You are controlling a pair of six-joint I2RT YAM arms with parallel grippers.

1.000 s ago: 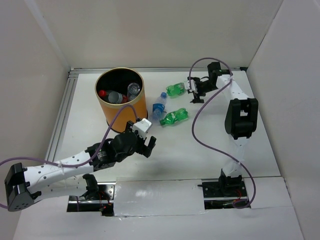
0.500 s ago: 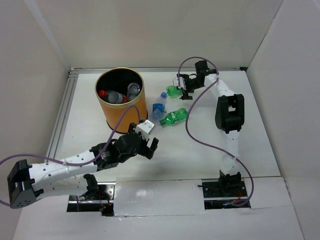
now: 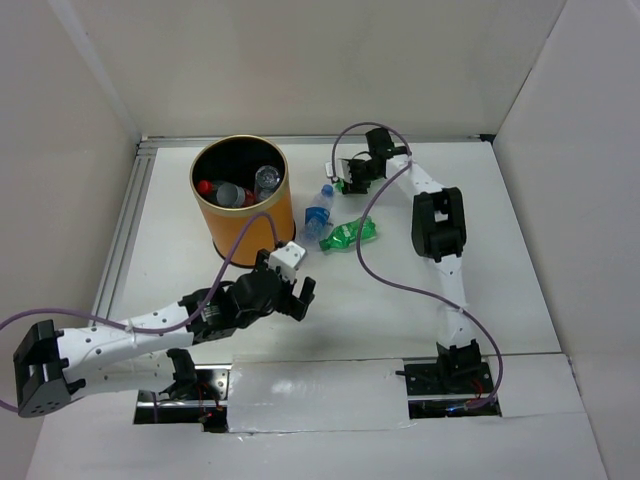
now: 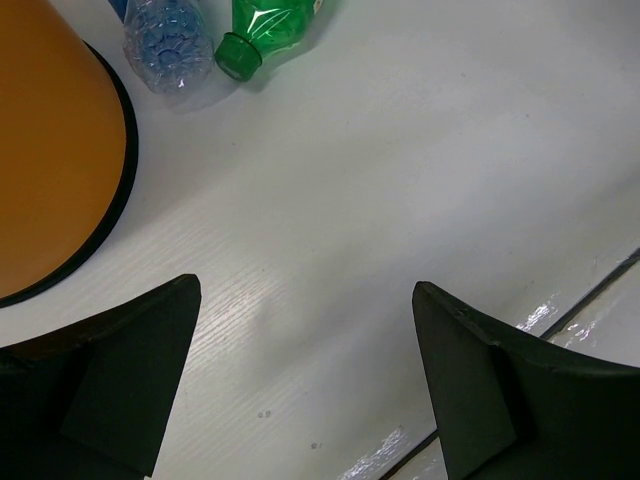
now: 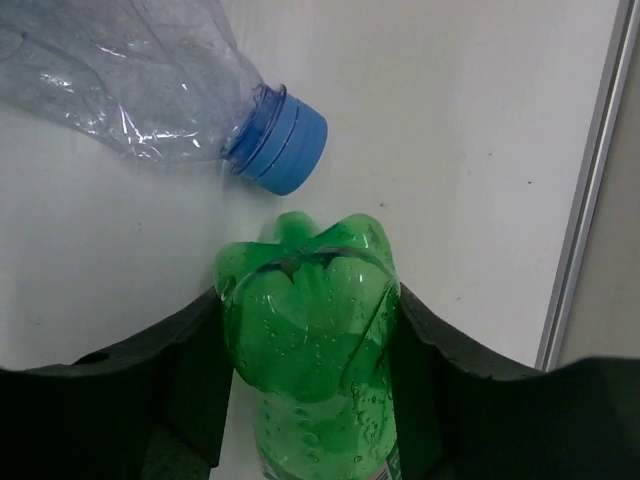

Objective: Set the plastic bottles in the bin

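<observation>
Grips a green bottle [image 5: 310, 340] between the fingers of the right hand [image 3: 346, 181] at the far middle of the bench [image 3: 500, 280], its base toward the blue cap of a clear bottle [image 3: 318, 208] lying just left. Hovers the left hand [image 4: 305, 300] released over bare bench, near and right of the orange bin [image 3: 250, 222]. Shows a second green bottle [image 3: 350, 233] lying between the two hands, and inside the bin what look like three more bottles [image 3: 232, 192], one red-capped.

White arms [image 3: 100, 345], black joints [image 3: 437, 225], purple cables [image 3: 359, 250], apparently matte black claws [image 4: 306, 288].
</observation>
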